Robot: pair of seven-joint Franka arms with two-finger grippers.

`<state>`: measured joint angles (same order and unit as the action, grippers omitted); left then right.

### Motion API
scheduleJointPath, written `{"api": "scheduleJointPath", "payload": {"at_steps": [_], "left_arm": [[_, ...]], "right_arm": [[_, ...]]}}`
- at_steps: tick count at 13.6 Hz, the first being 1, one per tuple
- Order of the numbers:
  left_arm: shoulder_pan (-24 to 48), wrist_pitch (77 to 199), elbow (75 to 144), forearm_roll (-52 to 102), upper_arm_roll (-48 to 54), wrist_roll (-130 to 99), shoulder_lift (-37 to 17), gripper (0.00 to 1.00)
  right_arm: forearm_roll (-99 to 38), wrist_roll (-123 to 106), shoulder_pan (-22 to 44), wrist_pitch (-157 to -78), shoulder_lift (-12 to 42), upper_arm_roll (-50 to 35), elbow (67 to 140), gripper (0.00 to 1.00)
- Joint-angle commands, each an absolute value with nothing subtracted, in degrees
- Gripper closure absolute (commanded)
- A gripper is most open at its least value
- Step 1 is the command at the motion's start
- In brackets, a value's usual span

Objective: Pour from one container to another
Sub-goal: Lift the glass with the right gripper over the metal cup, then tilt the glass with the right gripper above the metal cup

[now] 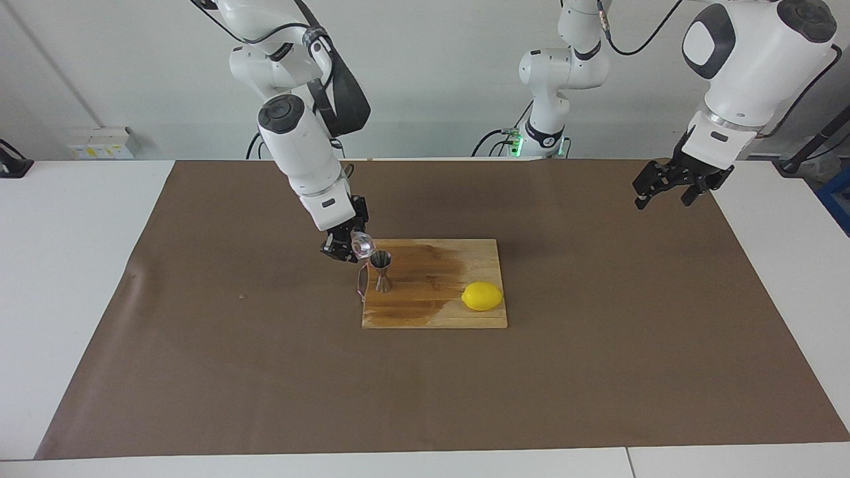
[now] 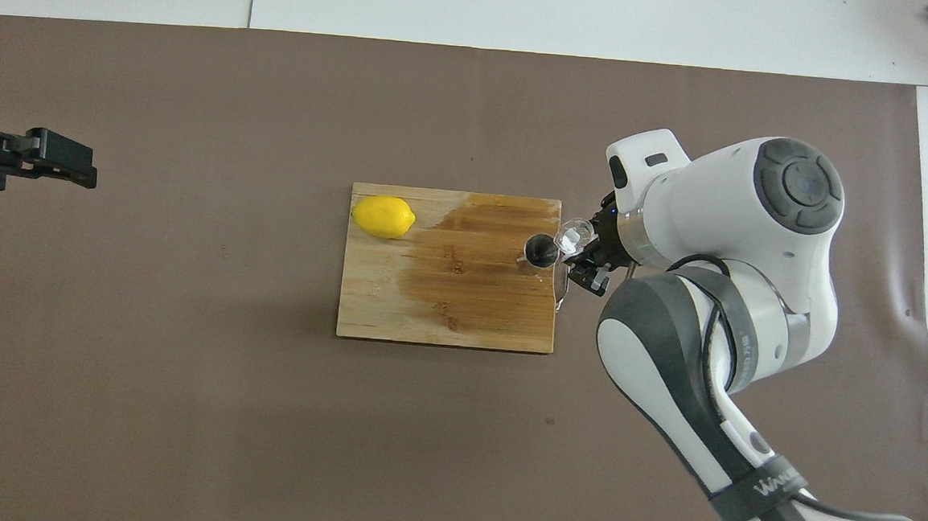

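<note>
Facing view, read from its left edge across: the right tool [image 1: 346, 243] hangs over the corner of the wooden cutting board [image 1: 435, 312] that lies toward the right arm's end of the surface, clamped on the small clear glass cup [image 1: 362, 245]. The cup is tilted, its mouth leaning toward the steel jigger [image 1: 381, 270], and sits just above and beside the jigger's rim; whether glass and metal touch cannot be told. The jigger stands upright on the board, near the edge toward the right arm's end. A thin wire loop [image 1: 361, 279] hangs off that same board edge. A dark wet-looking stain spreads over the middle of the board. A yellow lemon [image 1: 482, 296] lies on the board's corner toward the left arm's end, farther from the robots than the jigger. The board rests on a brown mat [image 1: 232, 372] that covers the white surface [image 1: 60, 279]. Well apart, the left tool [image 1: 671, 186] waits raised over the mat's edge, its fingers spread wide and holding nothing.
</note>
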<state>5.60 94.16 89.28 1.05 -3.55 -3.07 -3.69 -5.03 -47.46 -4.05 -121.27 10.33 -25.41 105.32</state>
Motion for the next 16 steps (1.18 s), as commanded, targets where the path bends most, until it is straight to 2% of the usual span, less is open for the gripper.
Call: {"api": "scheduleJointPath", "payload": {"at_steps": [1, 4, 10, 16], "left_arm": [[5.2, 94.2, 91.3, -0.3, -3.1, -3.5, -1.9, 0.00], [4.4, 95.0, 93.8, 0.0, -3.2, -4.0, -0.8, 0.00], [4.1, 94.6, 93.6, 0.4, -3.2, -3.9, -0.9, 0.00], [4.2, 90.9, 93.5, 0.4, -3.1, -3.8, -0.6, 0.00]], "right_arm": [[-2.4, -43.9, -4.6, -119.7, 9.8, -27.0, 104.9, 1.00], [0.9, -41.0, -4.2, -116.8, 10.1, -27.9, 102.8, 1.00], [2.8, -39.0, -3.9, -113.2, 11.5, -27.9, 99.9, 1.00], [5.4, -34.8, -3.5, -106.1, 14.8, -29.9, 93.0, 1.00]]}}
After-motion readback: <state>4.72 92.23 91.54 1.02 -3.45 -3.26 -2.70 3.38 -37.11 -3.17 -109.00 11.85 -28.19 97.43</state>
